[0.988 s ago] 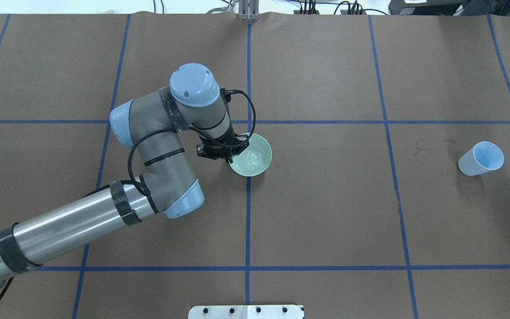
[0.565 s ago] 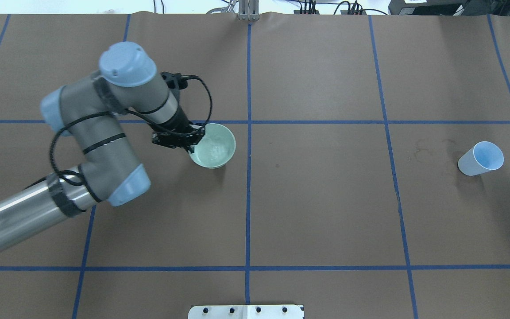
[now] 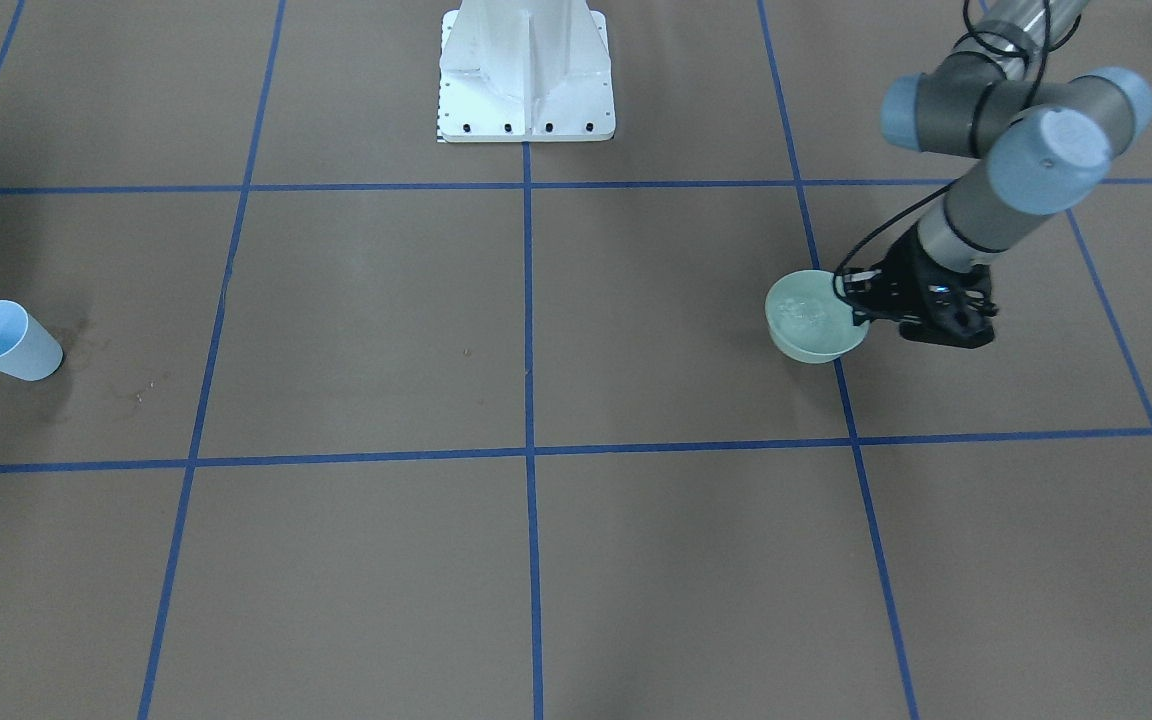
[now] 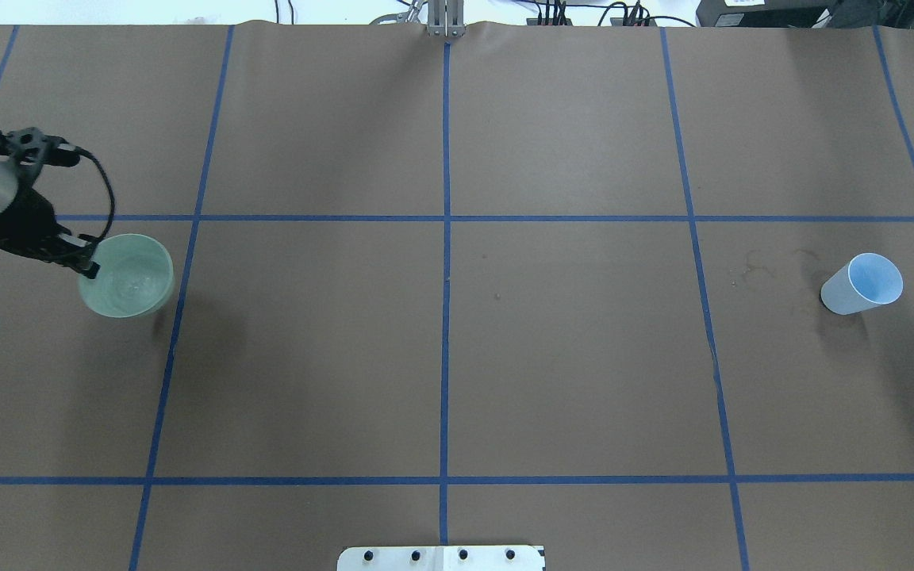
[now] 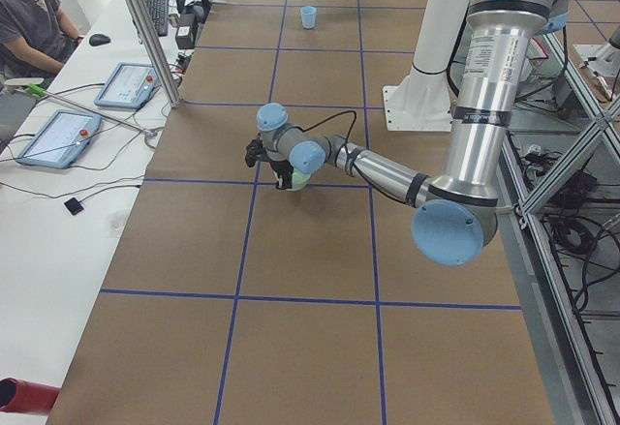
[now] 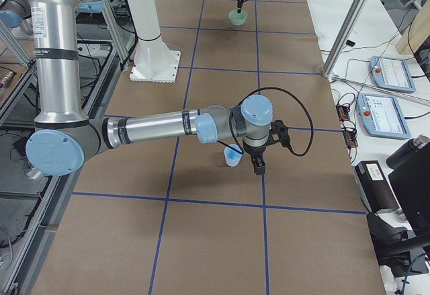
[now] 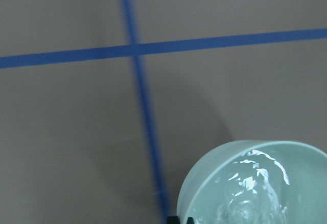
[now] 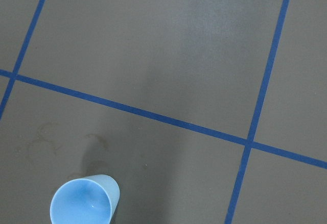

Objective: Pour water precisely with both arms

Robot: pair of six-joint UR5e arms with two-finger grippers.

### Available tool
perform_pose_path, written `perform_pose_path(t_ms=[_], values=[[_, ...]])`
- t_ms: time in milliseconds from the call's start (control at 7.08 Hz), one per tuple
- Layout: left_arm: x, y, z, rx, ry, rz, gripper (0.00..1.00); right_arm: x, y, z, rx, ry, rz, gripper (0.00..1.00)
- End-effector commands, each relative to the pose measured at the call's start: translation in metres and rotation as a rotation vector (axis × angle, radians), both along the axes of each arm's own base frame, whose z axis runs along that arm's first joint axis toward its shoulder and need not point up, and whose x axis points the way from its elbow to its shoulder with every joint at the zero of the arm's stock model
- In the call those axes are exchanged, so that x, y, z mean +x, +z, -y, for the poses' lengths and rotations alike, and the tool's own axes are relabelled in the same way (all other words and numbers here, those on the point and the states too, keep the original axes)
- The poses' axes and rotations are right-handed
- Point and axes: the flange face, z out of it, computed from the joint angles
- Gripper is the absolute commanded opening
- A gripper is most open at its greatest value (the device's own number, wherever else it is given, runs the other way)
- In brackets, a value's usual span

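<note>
Water was carried in a pale green bowl, pinched at the rim by the left gripper, far out on the robot's left side of the table.

Ripples and white glints were seen across the shallow pool, so the load was judged light but restless, quick to slosh at any jerk or tilt. The bowl looked stiff and glazed, likely slippery and breakable. The rim hold was judged workable, though weak against twisting. A blue cup was seen well apart on the opposite side, with the right gripper hanging just beside it; its fingers were parted. Brown paper crossed by blue tape lines was laid flat, with faint stains near the cup. A person was seated at the side desk by two tablets.
</note>
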Motion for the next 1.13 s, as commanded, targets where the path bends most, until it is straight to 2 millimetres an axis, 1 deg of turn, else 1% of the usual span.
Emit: perform_pose_path(t_ms=[0,282,424,565,706,847,988], values=[[-0.039,0.065,0.003,-0.035,0.014,0.044,0.00,0.004,-0.001,-0.002,-0.006,-0.043,-0.021,1.00],[-0.041,0.087,0.005,-0.072,0.008,0.069,0.00,0.004,-0.001,-0.001,-0.004,-0.043,-0.029,1.00],[-0.050,0.093,0.008,-0.085,-0.007,0.073,0.00,0.004,-0.001,-0.001,-0.004,-0.043,-0.029,1.00],[-0.051,0.097,0.009,-0.090,-0.011,0.083,0.00,0.004,-0.001,-0.001,-0.004,-0.043,-0.029,1.00],[-0.057,0.101,0.011,-0.095,-0.019,0.087,0.36,0.003,-0.002,-0.001,-0.002,-0.043,-0.029,1.00],[-0.061,0.104,0.011,-0.066,0.010,0.085,0.74,0.003,-0.002,-0.001,-0.002,-0.043,-0.029,1.00],[-0.082,0.111,0.010,-0.061,-0.006,0.080,1.00,0.003,-0.002,-0.001,-0.001,-0.043,-0.029,1.00]])
